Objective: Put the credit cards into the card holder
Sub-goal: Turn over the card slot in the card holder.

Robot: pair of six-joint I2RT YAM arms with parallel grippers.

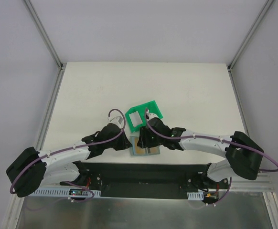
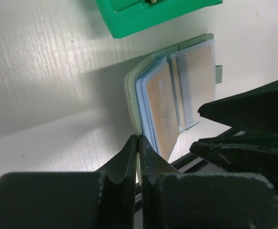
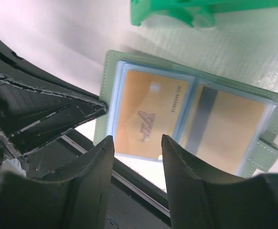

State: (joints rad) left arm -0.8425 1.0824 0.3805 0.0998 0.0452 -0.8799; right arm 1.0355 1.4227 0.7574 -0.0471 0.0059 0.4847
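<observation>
My left gripper [image 2: 138, 139] is pinching the card holder [image 3: 111, 59] by its left edge, jaws shut. My right gripper [image 3: 137, 140] is hovering part-open and empty over the credit cards [image 3: 144, 114] lying in it, just nearer than the green bin [image 3: 167, 12].

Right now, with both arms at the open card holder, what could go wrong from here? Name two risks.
1. The left pincer is shut on the edge of the card holder, and that leaf looks lifted. If the grip slips, the leaf may flop and jog the tan card in its pocket.
2. The card holder lies close to the near edge of the table. A push from the open right pincer might slide it off.
</observation>
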